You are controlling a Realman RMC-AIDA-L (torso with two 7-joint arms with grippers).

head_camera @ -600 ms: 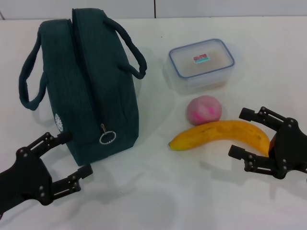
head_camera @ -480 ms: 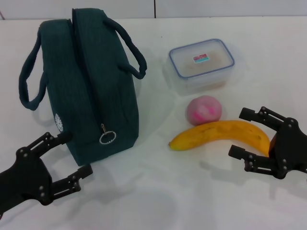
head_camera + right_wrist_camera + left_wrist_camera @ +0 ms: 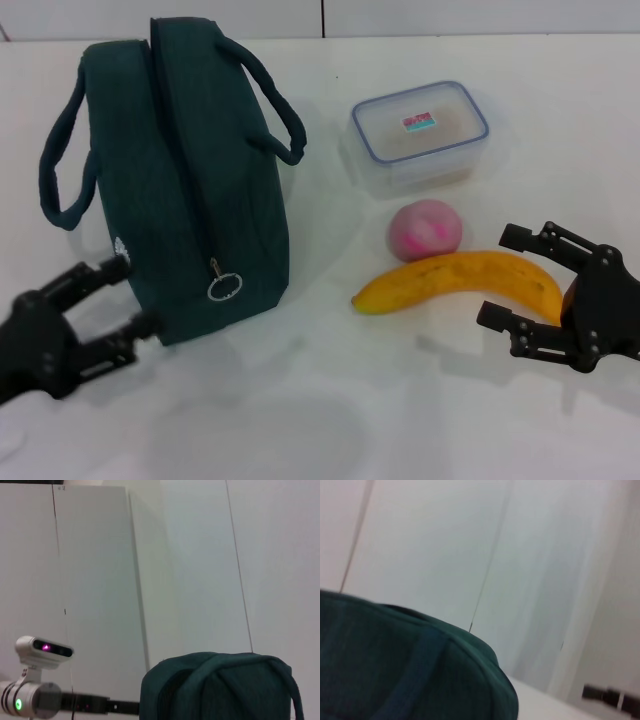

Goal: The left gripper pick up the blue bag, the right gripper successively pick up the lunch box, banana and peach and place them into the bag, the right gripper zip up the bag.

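Though jaws wide — left gripper (image 3: 128, 296) empty.

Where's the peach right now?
In the head view the peach sits on the table right of centre, between the lunch box behind it and the banana in front, with the blue bag off to its left.

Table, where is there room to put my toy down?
The table is bare in front, between the left gripper and right gripper. It is crowded where the peach sits between the lunch box and banana, beside the blue bag.
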